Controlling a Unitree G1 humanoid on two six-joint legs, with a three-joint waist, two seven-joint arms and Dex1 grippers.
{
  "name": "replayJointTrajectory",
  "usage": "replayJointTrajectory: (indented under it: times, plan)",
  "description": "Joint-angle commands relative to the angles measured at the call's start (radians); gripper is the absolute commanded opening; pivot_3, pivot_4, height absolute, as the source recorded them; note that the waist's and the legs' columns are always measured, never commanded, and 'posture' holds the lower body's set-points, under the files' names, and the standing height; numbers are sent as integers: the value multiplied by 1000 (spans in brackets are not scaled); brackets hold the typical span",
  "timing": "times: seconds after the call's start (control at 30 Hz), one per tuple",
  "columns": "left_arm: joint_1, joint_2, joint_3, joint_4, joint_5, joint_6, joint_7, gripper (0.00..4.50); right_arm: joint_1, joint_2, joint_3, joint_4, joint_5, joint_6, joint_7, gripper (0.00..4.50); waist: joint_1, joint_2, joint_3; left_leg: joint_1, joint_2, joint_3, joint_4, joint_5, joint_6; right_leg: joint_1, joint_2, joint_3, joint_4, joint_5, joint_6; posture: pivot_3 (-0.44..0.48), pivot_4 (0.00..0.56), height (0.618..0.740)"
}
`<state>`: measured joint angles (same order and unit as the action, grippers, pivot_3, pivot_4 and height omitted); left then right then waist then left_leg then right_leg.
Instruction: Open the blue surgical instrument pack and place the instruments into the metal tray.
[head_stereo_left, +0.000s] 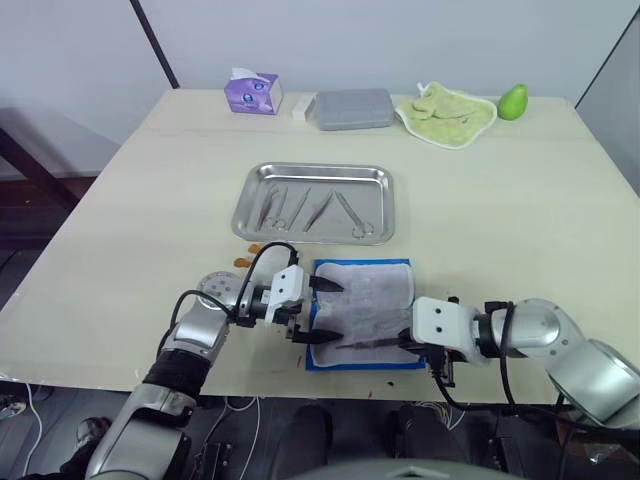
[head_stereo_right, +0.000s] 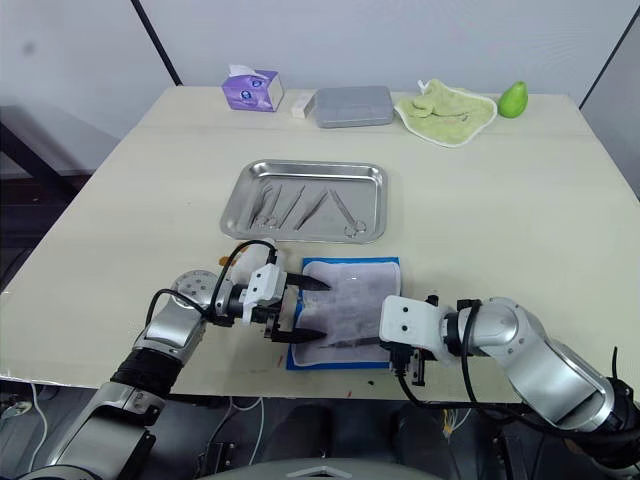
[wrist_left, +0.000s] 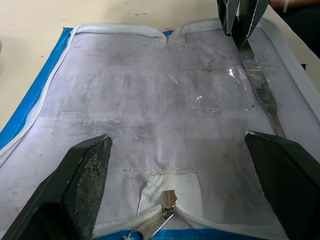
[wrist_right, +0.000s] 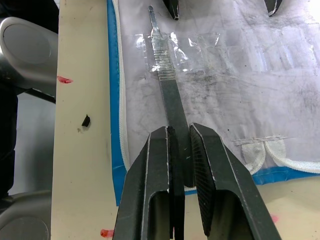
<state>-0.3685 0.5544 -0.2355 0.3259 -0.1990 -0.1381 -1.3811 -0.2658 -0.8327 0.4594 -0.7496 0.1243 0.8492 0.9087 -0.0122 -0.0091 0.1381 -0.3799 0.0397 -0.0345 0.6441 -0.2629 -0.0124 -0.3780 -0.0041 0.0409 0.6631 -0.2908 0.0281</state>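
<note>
One slim instrument (wrist_right: 167, 92) lies on the grey lining of the opened blue pack (head_stereo_left: 362, 312) near the table (head_stereo_left: 500, 210) edge, its handle end clamped between the fingers of the right tool (wrist_right: 182, 165). Opposite, the left tool (head_stereo_left: 318, 312) hovers with fingers spread over the pack's zipper end. Five instruments (head_stereo_left: 315, 210) lie in the metal tray (head_stereo_left: 385, 205) just beyond.

Beige table (head_stereo_left: 500, 210), metal tray (head_stereo_left: 250, 200), open blue pack (head_stereo_left: 362, 362), grey box (head_stereo_left: 354, 108), tissue box (head_stereo_left: 252, 93), green cloth (head_stereo_left: 447, 113), pear (head_stereo_left: 512, 101)
</note>
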Motion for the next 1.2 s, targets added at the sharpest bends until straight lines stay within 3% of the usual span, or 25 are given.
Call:
replayJointTrajectory:
  times: [0.03,0.37,0.8,1.0,1.2]
  plan:
    - [28,4,-49,65,65,19,8,4500,-26,-11,-16,-55,8,-1,0,62,0,0,0,0,0,0,0,0,0,0,0,0,0,0,0,0,150,740]
    - [55,9,-50,71,69,-11,10,4500,8,-72,-65,-63,25,-18,8,62,0,0,0,0,0,0,0,0,0,0,0,0,0,0,0,0,150,740]
    - [25,-6,-49,155,76,-55,0,4500,225,-237,-373,18,124,-225,122,62,0,3,-1,1,0,1,2,0,0,1,0,1,0,0,1,0,150,740]
    - [25,-14,-50,149,76,-51,3,4500,254,-209,-558,23,283,-191,160,62,1,4,-1,1,0,1,3,0,0,2,0,1,0,1,2,0,150,740]
    - [36,-12,-46,127,70,-44,5,4500,85,-82,-594,13,464,-17,16,62,0,6,-1,0,0,1,3,0,0,2,1,2,0,1,2,0,150,740]
